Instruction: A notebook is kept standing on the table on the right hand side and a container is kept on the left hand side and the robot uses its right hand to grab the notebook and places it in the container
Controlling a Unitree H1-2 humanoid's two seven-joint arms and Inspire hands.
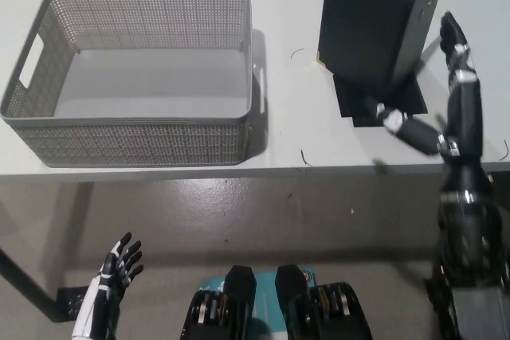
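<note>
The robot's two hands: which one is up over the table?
The black right hand, beside the standing black notebook; the white left hand hangs low by the floor.
</note>
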